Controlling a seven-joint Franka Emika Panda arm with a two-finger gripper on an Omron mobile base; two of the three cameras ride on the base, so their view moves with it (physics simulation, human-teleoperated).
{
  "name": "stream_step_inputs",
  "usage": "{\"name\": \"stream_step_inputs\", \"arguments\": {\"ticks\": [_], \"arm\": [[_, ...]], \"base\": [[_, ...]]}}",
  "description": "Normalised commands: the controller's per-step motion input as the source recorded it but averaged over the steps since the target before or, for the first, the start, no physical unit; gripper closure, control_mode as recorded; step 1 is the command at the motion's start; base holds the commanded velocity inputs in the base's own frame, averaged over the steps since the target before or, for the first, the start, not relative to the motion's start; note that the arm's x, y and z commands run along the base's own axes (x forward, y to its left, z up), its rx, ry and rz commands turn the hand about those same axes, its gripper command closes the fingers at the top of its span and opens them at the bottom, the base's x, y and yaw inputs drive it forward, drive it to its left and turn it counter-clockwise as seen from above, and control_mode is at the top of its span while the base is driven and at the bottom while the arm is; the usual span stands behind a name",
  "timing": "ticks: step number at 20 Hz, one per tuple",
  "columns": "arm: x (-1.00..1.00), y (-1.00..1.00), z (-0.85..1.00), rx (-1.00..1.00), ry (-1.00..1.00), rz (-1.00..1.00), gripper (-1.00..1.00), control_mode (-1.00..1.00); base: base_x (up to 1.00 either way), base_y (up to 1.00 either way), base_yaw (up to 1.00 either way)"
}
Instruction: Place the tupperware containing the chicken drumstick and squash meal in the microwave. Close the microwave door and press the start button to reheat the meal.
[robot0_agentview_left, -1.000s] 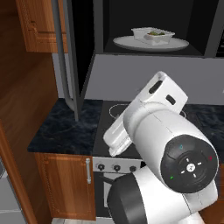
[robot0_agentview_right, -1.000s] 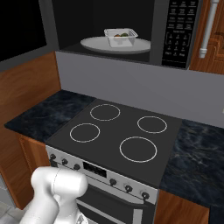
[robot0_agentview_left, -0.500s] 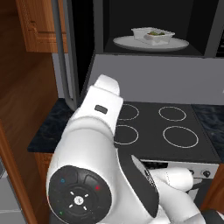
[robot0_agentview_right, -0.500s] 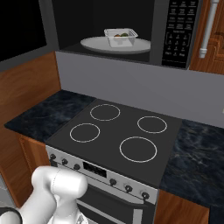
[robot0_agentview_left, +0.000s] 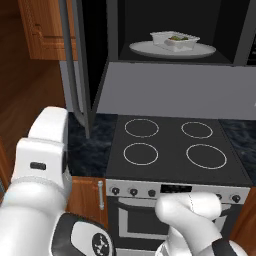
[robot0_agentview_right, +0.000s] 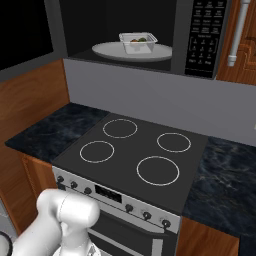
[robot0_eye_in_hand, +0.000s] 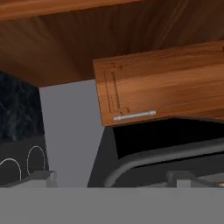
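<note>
The microwave (robot0_agentview_left: 115, 30) hangs over the cooktop, its control panel (robot0_agentview_right: 202, 35) on the right. The microwave door (robot0_agentview_left: 95, 55) is swung open to the left and also shows as a dark panel (robot0_eye_in_hand: 166, 144) with a grey handle in the hand view. Inside, the pale tupperware (robot0_agentview_left: 174, 40) (robot0_agentview_right: 137, 42) rests on a white turntable plate (robot0_agentview_right: 107, 50). It holds the green squash (robot0_agentview_left: 178, 38) and a small orange-brown drumstick (robot0_agentview_right: 141, 39). My gripper (robot0_eye_in_hand: 113, 179) is open and empty, its fingertips (robot0_eye_in_hand: 41, 177) wide apart. It faces the door and the wooden cabinet from below, far from the tupperware.
A black cooktop (robot0_agentview_left: 170, 150) with four rings sits below the microwave, with oven knobs (robot0_agentview_left: 132, 191) along its front. Dark stone counter (robot0_agentview_right: 45, 130) flanks it. A wooden cabinet (robot0_eye_in_hand: 162, 83) hangs left of the door. My white arm (robot0_agentview_left: 45, 165) fills the lower left.
My arm has swung from in front of the cooktop down to the lower left. The tupperware, plate and door have not moved. The gripper stays open.
</note>
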Motion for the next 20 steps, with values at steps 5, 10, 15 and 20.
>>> {"name": "stream_step_inputs", "arguments": {"ticks": [5,10,15,20], "arm": [[0.25,0.47,0.00,-0.16,-0.07,0.00,-1.00,-1.00],[0.46,0.10,0.00,-0.04,-0.01,0.00,-1.00,-1.00],[0.53,0.06,0.00,-0.03,0.00,-0.03,-1.00,-1.00],[0.58,0.11,0.00,-0.04,0.00,-0.05,-1.00,-1.00]], "base": [[0.00,0.00,0.00],[0.00,0.00,0.00],[0.00,0.00,0.00],[0.00,0.00,0.00]]}}
